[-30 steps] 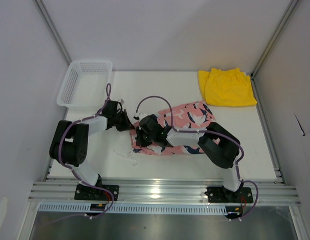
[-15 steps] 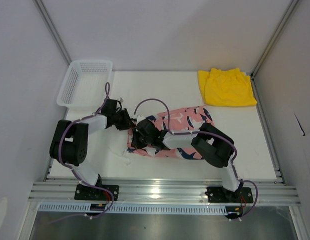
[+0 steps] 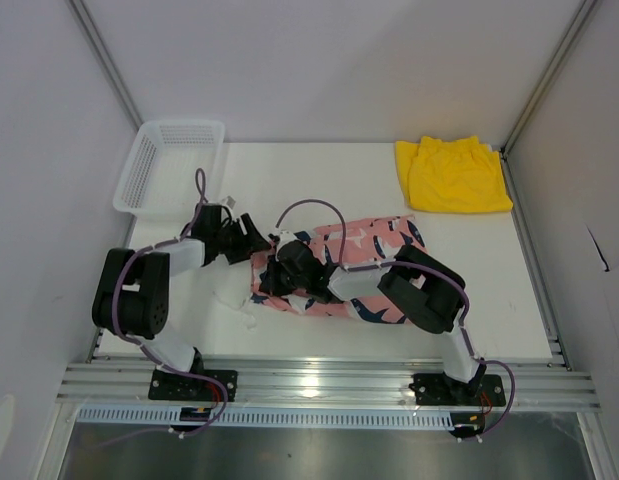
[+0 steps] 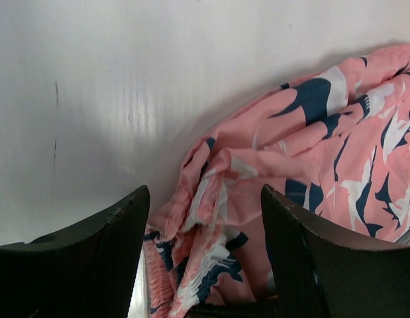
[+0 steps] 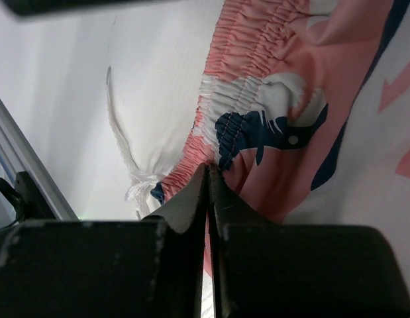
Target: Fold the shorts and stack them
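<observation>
Pink shorts (image 3: 374,240) w/ navy-and-white print lie rumpled at mid desk (image 3: 319,180), long side running L to R, their near part hidden under the R arm. R tool (image 3: 269,282) sits low on the L end of the cloth, by its near edge. In the R wrist view that tool (image 5: 208,171) has its fingers (image 5: 185,199) pressed together, w/ the gathered waistband (image 5: 257,46) pinched at the tips, so it's clamped on the pink pair. A white drawstring (image 5: 134,185) w/ a frayed knot trails off that end onto bare desk, toward the near-L side. L tool (image 3: 255,240) is just beside the far-L corner of the same shorts, pointing R at them. In the L wrist view its fingers (image 4: 92,265) stand well apart, w/ a bunched fold of pink cloth (image 4: 337,132) lying btw and ahead of them, not gripped. The two tools are near each other; top view shows no contact btw them. Yellow shorts (image 3: 454,175) lie flat in a rough square at the far-R corner of the desk, well apart from the pink pair, w/ neither arm near them. A white mesh basket (image 3: 132,180) sits at the far-L corner, its L side past the desk edge, apart from both pairs.
</observation>
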